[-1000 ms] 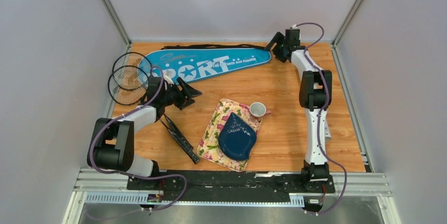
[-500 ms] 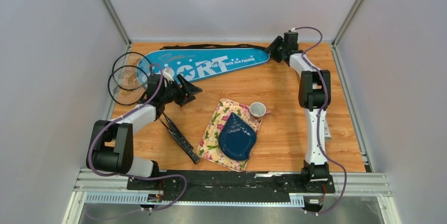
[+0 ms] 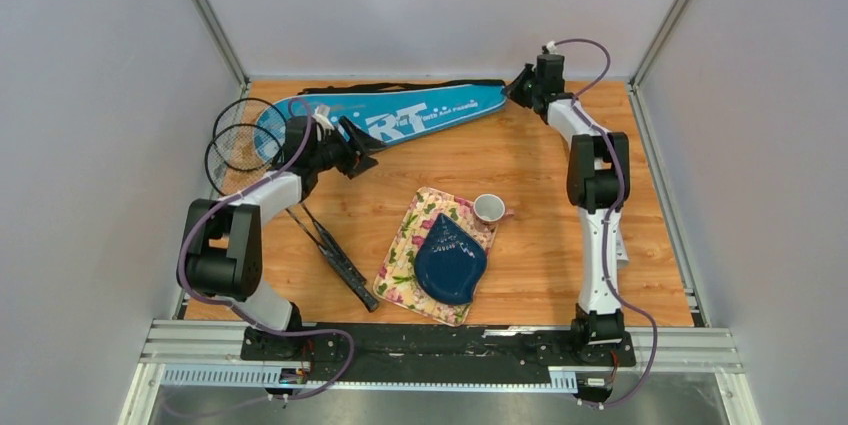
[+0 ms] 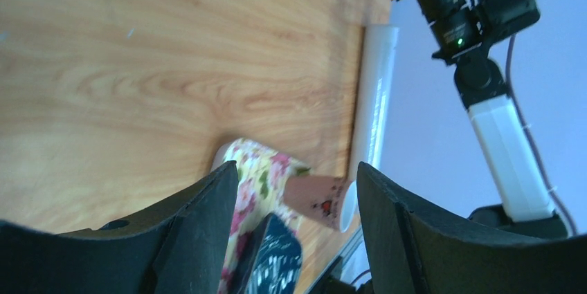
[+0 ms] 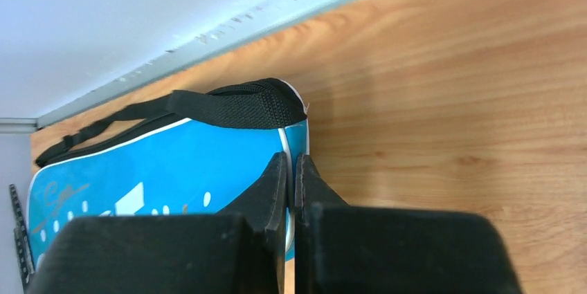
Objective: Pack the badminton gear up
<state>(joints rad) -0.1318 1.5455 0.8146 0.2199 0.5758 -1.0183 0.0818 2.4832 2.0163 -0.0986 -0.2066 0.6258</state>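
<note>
Your racket bag (image 3: pixel 400 117) lies flat along the far edge of the table (image 3: pixel 530 185), with its wide end at the far left and its narrow end toward the far right. Your right gripper (image 5: pixel 291 162) has its fingers pressed together on the white-trimmed edge at that narrow tip, just beside the root of the black strap (image 5: pixel 235 106). Your left gripper (image 3: pixel 362 150) hangs by the near edge of the bag's middle with its jaws wide, holding nothing.

Expect the bag to be light, soft and limp. It is thin cloth that will likely sag, fold and drag rather than lift as one piece, and a pinch on so little fabric may slip if you pull hard. The trim and the strap root look like the firmest holds.

The two rackets (image 3: pixel 243 150) lie at the far left, heads right at the bag's wide end and handles running toward the near side. Judge them light and springy, with delicate strings, and take them by the shaft or handle. The white tube (image 4: pixel 377 93) lies along the right edge of the table. It looks smooth and round, so it may roll; grip it mid-length.
</note>
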